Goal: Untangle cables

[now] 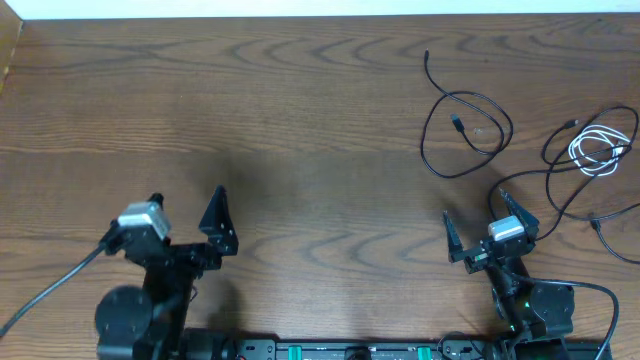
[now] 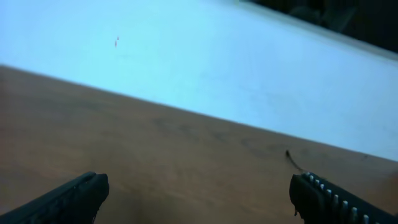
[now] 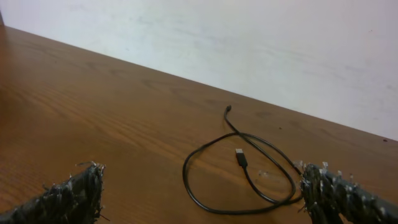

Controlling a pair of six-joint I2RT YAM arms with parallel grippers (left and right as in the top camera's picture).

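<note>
Overhead view: I am looking down on the brown wood-grain table (image 1: pixel 300 120), and the thin cables are all lying in its far right part. A long black cable with a small plug (image 1: pixel 457 124) is curling into one loose loop. To its right, a short white cable (image 1: pixel 597 150) is bunching into small coils, with several more thin black cables (image 1: pixel 594 222) crossing around it. I cannot tell which strand is passing over which. Those black strands are running off the right edge, so their ends are cut off. The left half of the table is lying bare and wide. The left gripper (image 1: pixel 188 195) is sitting released with fingers spread, well apart from every cable. The right gripper (image 1: pixel 473 204) is also standing released, just beside the nearest black strands. A thicker black cord (image 1: pixel 50 285) is trailing from the left arm.

Left wrist view: the picture is blurring. The left gripper (image 2: pixel 199 185) is gaping over bare wood with nothing between its fingers. One dark cable tip (image 2: pixel 292 159) is showing far ahead, too small to identify.

Right wrist view: the right gripper (image 3: pixel 202 177) is gaping too, holding nothing. The looped black cable (image 3: pixel 240 157) is lying ahead, its loop nearly reaching the right-side finger (image 3: pixel 329 190). The white cable is falling outside this view.
</note>
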